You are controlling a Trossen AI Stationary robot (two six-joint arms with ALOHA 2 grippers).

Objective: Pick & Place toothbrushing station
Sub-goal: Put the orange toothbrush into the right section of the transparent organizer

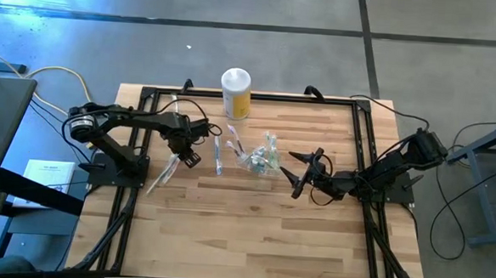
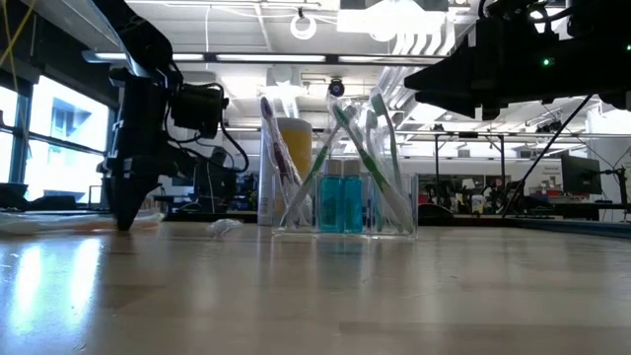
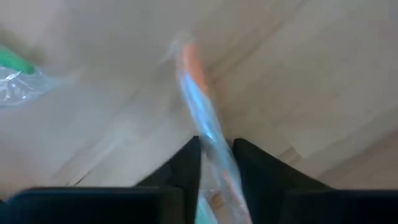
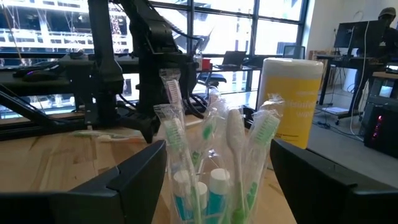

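The clear holder (image 1: 259, 163) stands on the table's middle with several wrapped green and white toothbrushes and three teal-filled tubes upright in it; it also shows in the low view (image 2: 343, 212). My left gripper (image 1: 187, 159) points down at the table's left, shut on an orange-and-blue wrapped toothbrush (image 1: 163, 173) that lies flat on the wood. My right gripper (image 1: 297, 174) is open and empty, level, just right of the holder; in its wrist view its fingers stand wide on either side of the holder (image 4: 211, 180) without touching it. Another wrapped toothbrush (image 1: 217, 154) lies between left gripper and holder. My left gripper pinches the wrapped toothbrush's handle (image 3: 214, 140) between its two fingers, which come from above, pointing down, and lie across it. The toothbrush's length (image 3: 196, 93) runs on ahead of the fingers close to the wood; in the low view the fingertips (image 2: 123, 219) reach the table top.
A tall yellow canister with a white top (image 1: 236, 91) stands behind the holder near the far edge. A black frame (image 1: 148, 95) borders the table. A green piece in clear wrap (image 3: 15, 62) lies near the left gripper. Bare wood lies toward the near edge.
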